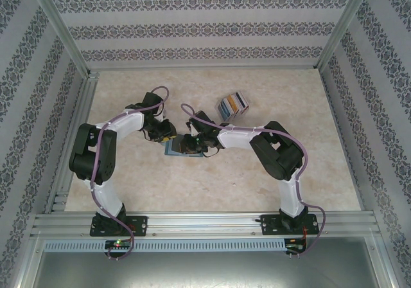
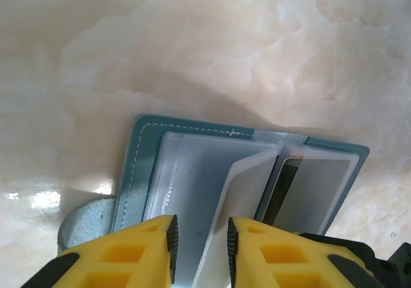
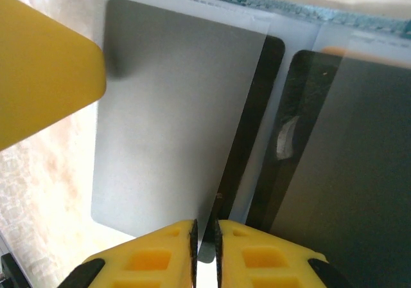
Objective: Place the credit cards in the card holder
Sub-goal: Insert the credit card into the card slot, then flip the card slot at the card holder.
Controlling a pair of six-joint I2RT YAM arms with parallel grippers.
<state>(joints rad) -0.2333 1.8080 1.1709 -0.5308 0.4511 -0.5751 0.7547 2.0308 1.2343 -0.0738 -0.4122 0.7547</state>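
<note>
Marbled beige desk [image 1: 266, 193], striped wallpaper [image 1: 192, 31] all round, and both arms meet at the middle of the overhead view.

Start at the right jaws, bottom centre of the right wrist view. They're pinched down to a sliver on the near edge of the grey card [image 3: 167, 127], a thin grip that lets the card run flat and be steered by its tail. That card reaches up the frame toward the teal stitched edge. By my reading it is part way into a pocket and not yet seated. To its right sits a second pocket [image 3: 347, 172] with something dark in it; whether that is a card I cannot tell.

Over to the left jaws, bottom of the left wrist view. They are part open around a leaf of clear sleeve [image 2: 247, 179] that stands upright between them, which looks meant to hold the pocket mouth open for the partner arm. One yellow finger [image 3: 45, 69] of that arm shows in the upper left of the right wrist view, just beside the card.

Around them, the card holder [image 2: 138, 166] lies open and flat on the desk, its rounded tab [image 2: 83, 227] at lower left. Further out, toward the upper right of the overhead view, the other credit cards [image 1: 232, 105] wait in a fan, well apart from the holder.
</note>
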